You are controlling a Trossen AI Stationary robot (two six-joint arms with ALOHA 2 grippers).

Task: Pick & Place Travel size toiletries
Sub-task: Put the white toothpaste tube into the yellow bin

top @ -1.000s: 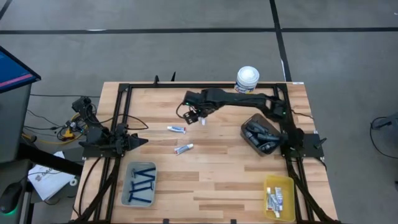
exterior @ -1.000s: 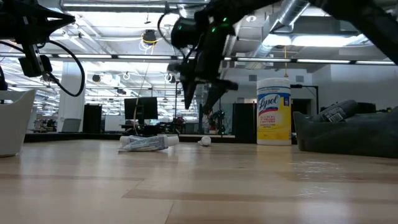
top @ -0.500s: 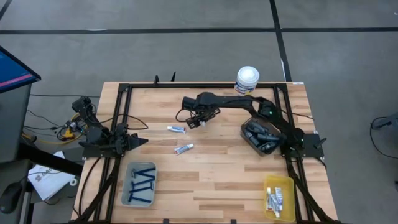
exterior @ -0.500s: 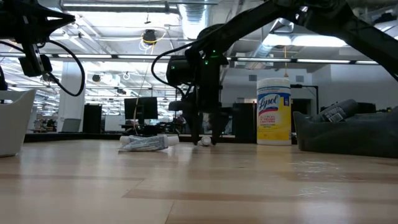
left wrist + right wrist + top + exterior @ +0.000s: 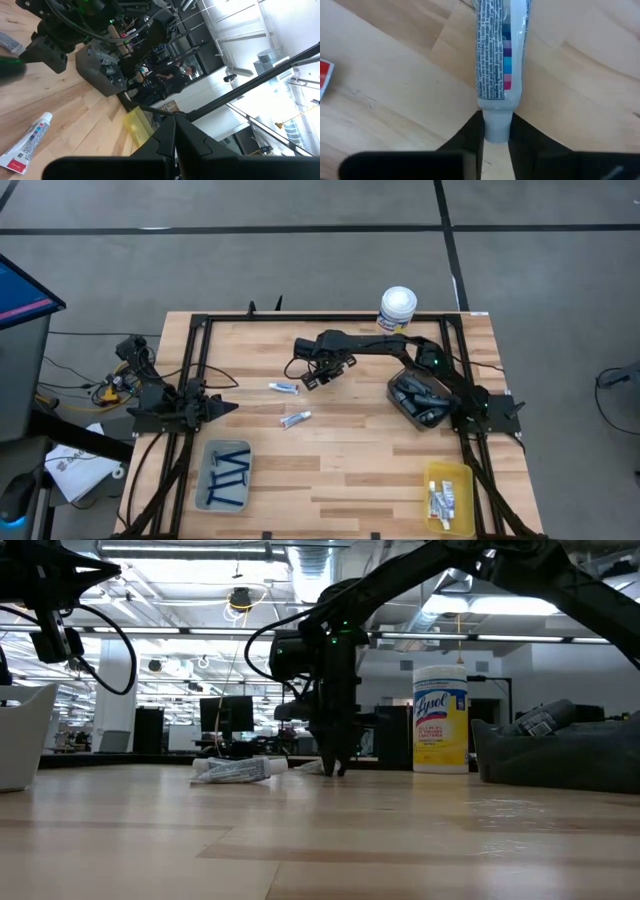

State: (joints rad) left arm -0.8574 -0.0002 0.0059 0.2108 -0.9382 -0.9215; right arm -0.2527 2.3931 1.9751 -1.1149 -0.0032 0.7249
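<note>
Where the right arm reaches across the pale planked wooden table (image 5: 350, 440), its dark two-finger right gripper (image 5: 322, 376) is down at the tabletop with its tips pinched around the ribbed cap of a small white soft-plastic tube with blue print (image 5: 501, 50); only the right wrist view shows this clasp, the fingers (image 5: 465, 135) pressing either side of the cap (the high view hides that tube under the gripper). From above, two more white tubes lie on the bare wood, one (image 5: 284, 388) just beside the gripper and another (image 5: 295, 419) a little nearer the table's front. Seen from table height, the gripper tips meet the surface close to a tube lying flat (image 5: 235, 770), with a tall yellow canister with a white lid (image 5: 440, 730) standing behind. A dark grey rounded tray (image 5: 418, 400) holds dark oval containers, a grey rectangular tray (image 5: 228, 474) holds thin dark-blue razors, and a yellow tray (image 5: 449, 496) holds small tubes. The left gripper (image 5: 228, 408) rests at the left edge, fingers pressed together in its wrist view.
</note>
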